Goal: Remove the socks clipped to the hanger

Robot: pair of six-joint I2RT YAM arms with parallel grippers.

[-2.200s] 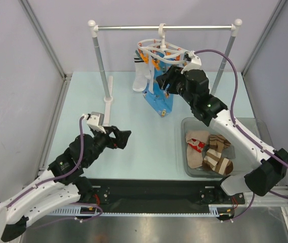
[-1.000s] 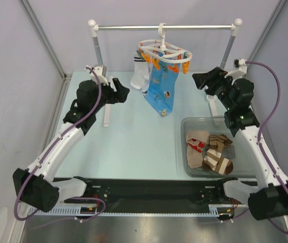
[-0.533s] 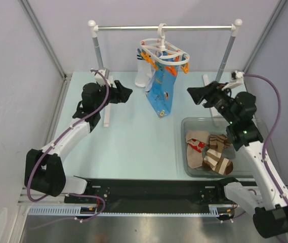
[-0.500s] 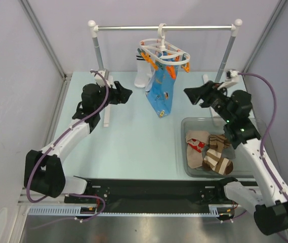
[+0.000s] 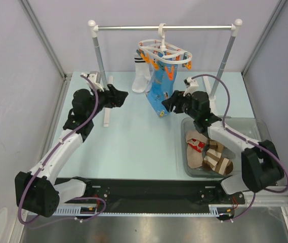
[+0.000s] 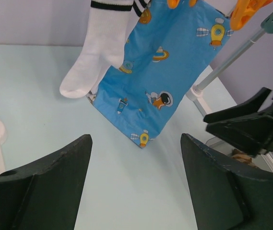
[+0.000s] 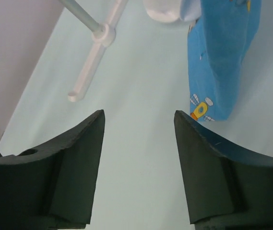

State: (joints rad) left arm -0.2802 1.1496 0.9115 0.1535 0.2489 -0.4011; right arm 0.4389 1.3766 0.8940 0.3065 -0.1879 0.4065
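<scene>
The white hanger [image 5: 162, 52] hangs by its hook from the rail, with orange clips [image 5: 156, 62] on its ring. A white sock with black stripes [image 5: 141, 76] [image 6: 100, 44] hangs from it, and beside that a blue cartoon-print cloth [image 5: 163, 90] [image 6: 161, 79] [image 7: 224, 57]. My left gripper [image 5: 120, 96] [image 6: 136, 141] is open and empty, left of the sock, facing it. My right gripper [image 5: 167, 105] [image 7: 138, 115] is open and empty, low by the cloth's bottom right corner. More socks, beige with red marks [image 5: 196, 144] and brown-and-cream striped [image 5: 217, 158], lie in the bin.
A silver rail [image 5: 133, 28] on two white-capped posts [image 5: 99, 58] [image 5: 228, 50] spans the back of the table. The left post's white foot [image 5: 107, 104] [image 7: 94, 56] lies under my left arm. A clear bin [image 5: 184, 163] stands at the front right.
My right gripper has swung left and down, from beside the right post to the blue cloth's lower corner. The left gripper has moved back towards the left post.
</scene>
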